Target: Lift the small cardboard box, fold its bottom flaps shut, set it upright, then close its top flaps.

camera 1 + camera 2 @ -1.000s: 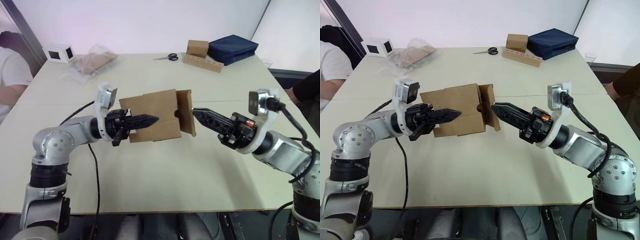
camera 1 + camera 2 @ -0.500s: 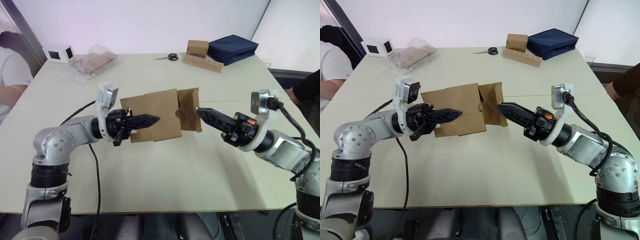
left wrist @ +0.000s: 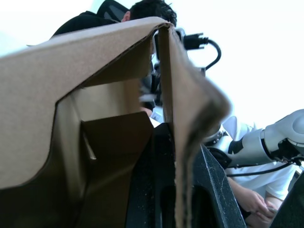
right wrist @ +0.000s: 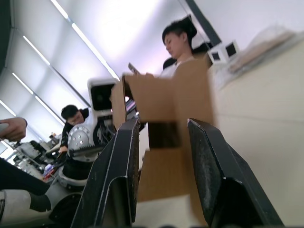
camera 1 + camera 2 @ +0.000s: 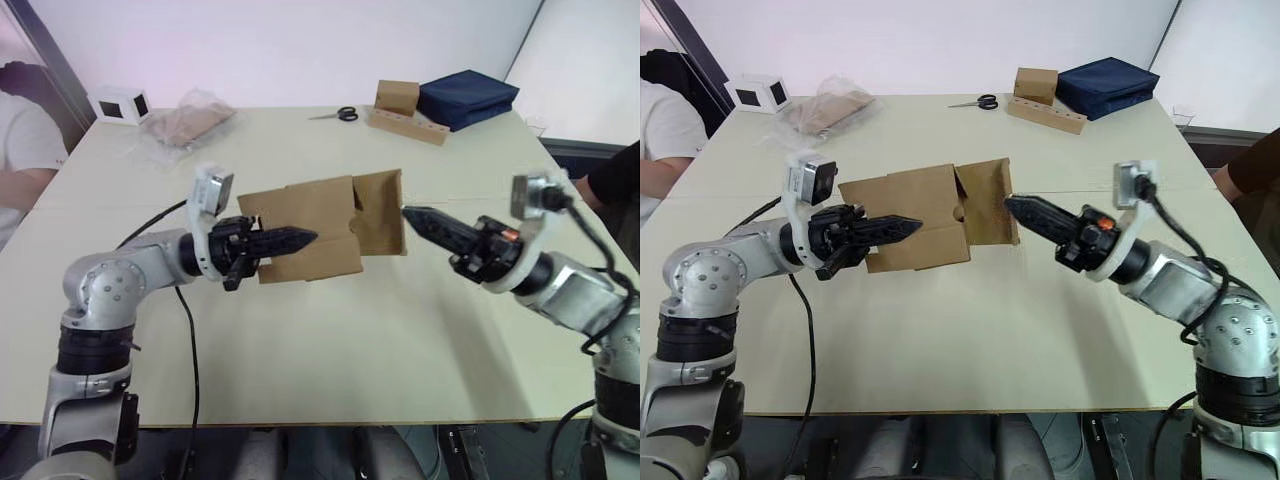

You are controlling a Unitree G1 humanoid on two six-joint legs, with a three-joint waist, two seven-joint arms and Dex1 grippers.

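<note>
Two arms reach over the pale table [image 5: 330, 340] as I look down from the head camera. Far on my left a person in a white shirt [image 5: 22, 160] sits at the table edge. Near the back left corner I see a white cube with dark windows [image 5: 120, 104] and, just beside it, a clear plastic bag [image 5: 185, 125] with something brown inside.

My left gripper [image 5: 300, 239] has its black fingers pinched onto one wall of the small cardboard box [image 5: 310, 228]. In the left wrist view one finger [image 3: 154, 190] is inside the box and the other is outside, with the cardboard wall between them. The box is held up off the table, lying on its side, in the middle between my two arms. One flap [image 5: 382, 212] on its right end stands out, swung open.

My right gripper [image 5: 415, 216] points at that flap, its tip just beside it. In the right wrist view its two fingers [image 4: 118, 175] stand apart with nothing between them, and the box shows in the gap ahead.

At the back of the table lie scissors [image 5: 340, 114], then a brown box on a wooden block with holes [image 5: 405, 112], then a dark blue bag [image 5: 468, 97].
</note>
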